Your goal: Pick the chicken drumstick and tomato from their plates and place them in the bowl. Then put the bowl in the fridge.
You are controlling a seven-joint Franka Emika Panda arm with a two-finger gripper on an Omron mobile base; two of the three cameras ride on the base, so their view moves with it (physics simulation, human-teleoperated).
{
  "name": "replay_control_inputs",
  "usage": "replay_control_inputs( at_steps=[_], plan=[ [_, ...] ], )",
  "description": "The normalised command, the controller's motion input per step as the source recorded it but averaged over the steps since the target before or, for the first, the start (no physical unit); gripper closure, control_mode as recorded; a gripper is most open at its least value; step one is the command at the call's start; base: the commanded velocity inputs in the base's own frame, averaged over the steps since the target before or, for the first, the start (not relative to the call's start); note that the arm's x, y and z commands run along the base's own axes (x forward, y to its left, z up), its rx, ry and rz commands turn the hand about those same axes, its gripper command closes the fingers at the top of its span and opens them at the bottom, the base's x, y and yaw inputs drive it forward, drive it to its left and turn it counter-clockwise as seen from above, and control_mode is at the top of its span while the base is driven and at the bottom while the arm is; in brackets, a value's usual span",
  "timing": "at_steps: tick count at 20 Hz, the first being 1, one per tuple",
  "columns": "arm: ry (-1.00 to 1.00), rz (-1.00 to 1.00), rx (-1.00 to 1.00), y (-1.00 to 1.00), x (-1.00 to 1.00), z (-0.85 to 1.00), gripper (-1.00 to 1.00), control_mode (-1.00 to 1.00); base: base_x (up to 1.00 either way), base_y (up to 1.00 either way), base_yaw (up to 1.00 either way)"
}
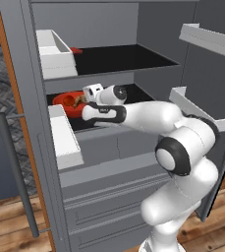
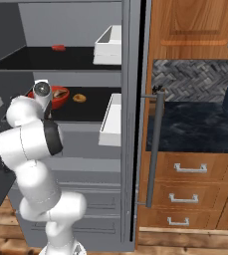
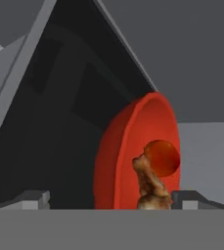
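Observation:
The red bowl (image 1: 65, 100) (image 2: 58, 98) rests on the middle shelf inside the open fridge (image 1: 109, 162). In the hand view the bowl (image 3: 125, 156) appears rolled on edge, with the red tomato (image 3: 162, 157) and the tan chicken drumstick (image 3: 150, 188) lying together in it. My gripper (image 3: 112, 199) is open just in front of the bowl, a fingertip on each side and neither touching the rim. From the left base view the arm reaches into the shelf, and the drumstick (image 1: 78, 102) shows beside the hand. The plates are out of view.
White door bins (image 1: 55, 51) (image 1: 65, 135) hang on the left door, and others (image 1: 207, 39) on the right door. A small red item (image 2: 58, 48) lies on the upper shelf and a brown ring-shaped item (image 2: 79, 98) beside the bowl. Wooden drawers and a dark counter (image 2: 195, 124) stand to the right.

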Motion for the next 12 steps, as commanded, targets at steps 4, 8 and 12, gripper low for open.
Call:
replay_control_inputs(
  at_steps=[4, 8, 12],
  plan=[
    [0.01, 0.0, 0.0, -0.14, -0.41, 0.29, -1.0, -1.0, 0.0, 0.0, 0.0],
    [0.02, 0.0, 0.0, -0.1, -0.5, 0.31, -1.0, -1.0, 0.0, 0.0, 0.0],
    [0.0, 0.0, 0.0, -0.11, -0.57, 0.26, -1.0, -1.0, 0.0, 0.0, 0.0]
  ],
)
